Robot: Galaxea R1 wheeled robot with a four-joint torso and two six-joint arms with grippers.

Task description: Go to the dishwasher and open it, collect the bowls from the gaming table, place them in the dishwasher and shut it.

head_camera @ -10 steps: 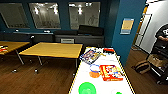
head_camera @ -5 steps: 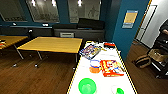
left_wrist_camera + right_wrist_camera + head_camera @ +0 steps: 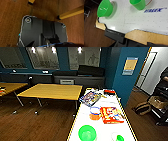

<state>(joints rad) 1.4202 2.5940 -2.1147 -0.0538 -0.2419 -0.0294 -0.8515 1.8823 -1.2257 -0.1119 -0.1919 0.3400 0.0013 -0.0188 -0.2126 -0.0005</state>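
Note:
The gaming table (image 3: 83, 118), white-topped with a yellow-and-black striped edge, runs away from me in the head view. On its near end stand a wide bright green bowl (image 3: 87, 132) and a small green bowl (image 3: 120, 138). Farther along sits an orange bowl (image 3: 94, 115). The right wrist view looks down on the table's near end (image 3: 140, 22), with the wide green bowl (image 3: 104, 8) and the small green bowl (image 3: 137, 4) standing on its dotted white top. The left wrist view looks down on brown wooden floor (image 3: 11, 13).
Two colourful flat game boxes (image 3: 90, 97) (image 3: 111, 115) and a red item (image 3: 109, 92) lie farther along the table. Yellow-wood tables (image 3: 52, 91) stand to the left on wooden floor. A blue wall (image 3: 127, 77) and bags (image 3: 143, 108) are on the right. Yellow table legs (image 3: 71, 13) show below my left wrist.
The head camera has tilted down. The table and bowls now appear slightly higher in the picture. The bowls themselves have not moved.

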